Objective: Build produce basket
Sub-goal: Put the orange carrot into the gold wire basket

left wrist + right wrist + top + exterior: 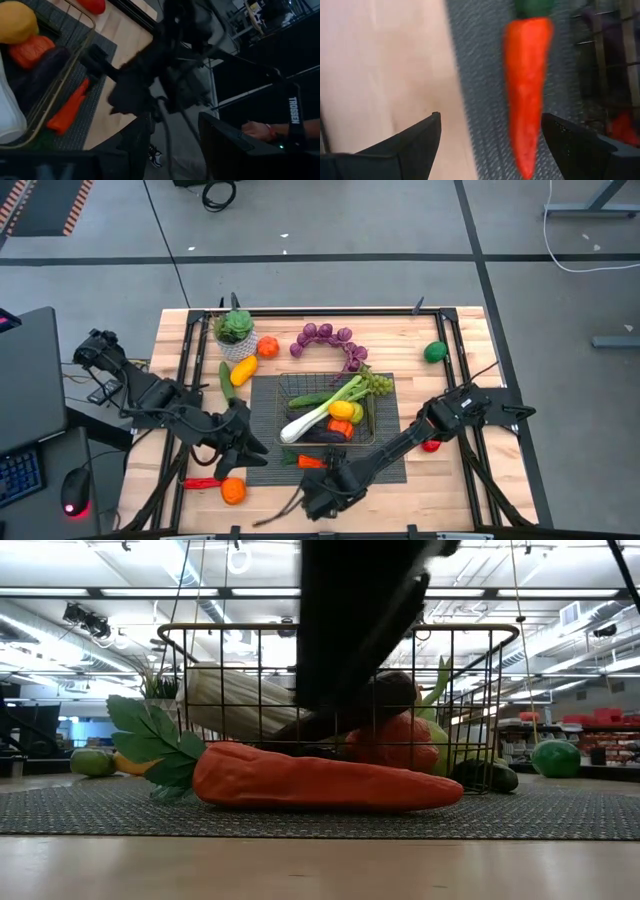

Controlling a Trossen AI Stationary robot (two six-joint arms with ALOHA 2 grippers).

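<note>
The brass wire basket (287,383) stands on a dark ribbed mat (262,405) at the table's middle. It holds a white-green leek (318,412), a cucumber (310,399), green grapes (377,383), a yellow pepper (342,410), an orange pepper (340,428) and an eggplant (322,437). An orange carrot (310,462) lies flat on the mat, just near-side of the basket (340,690); it also shows in the low view (320,780). My right gripper (490,140) is open, a little short of the carrot (527,90), near the table's near edge (320,490). My left gripper (245,448) is open and empty at the mat's left edge.
Purple grapes (330,338), an orange (267,346), a potted succulent (236,332), a yellow piece (241,370) and a green apple (434,351) lie on the table's far part. A red pepper (200,482) and an orange (233,491) lie at the near left, a red piece (431,445) at the right.
</note>
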